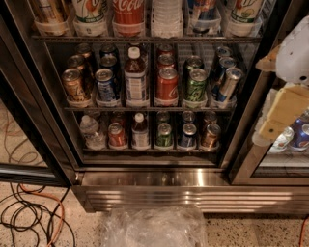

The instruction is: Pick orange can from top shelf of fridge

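Okay, orange can [47, 10] stands on the top shelf [145, 37], upper left of frame, top cropped. My claw [282, 113] hangs at right edge, well apart; it's fully open. Likely light, slick, dentable, so I'd grip mid-body, gently.

White "Coca-Cola" script stands on the red can on the top wire rack [145, 38], cut off by the upper edge of the view. The same white script, only partly legible, runs down the red aluminium can [167, 87] on the middle rack [145, 109]. The other labels cannot be read, and the cream-coloured gripper [279, 118] hangs at the right edge.
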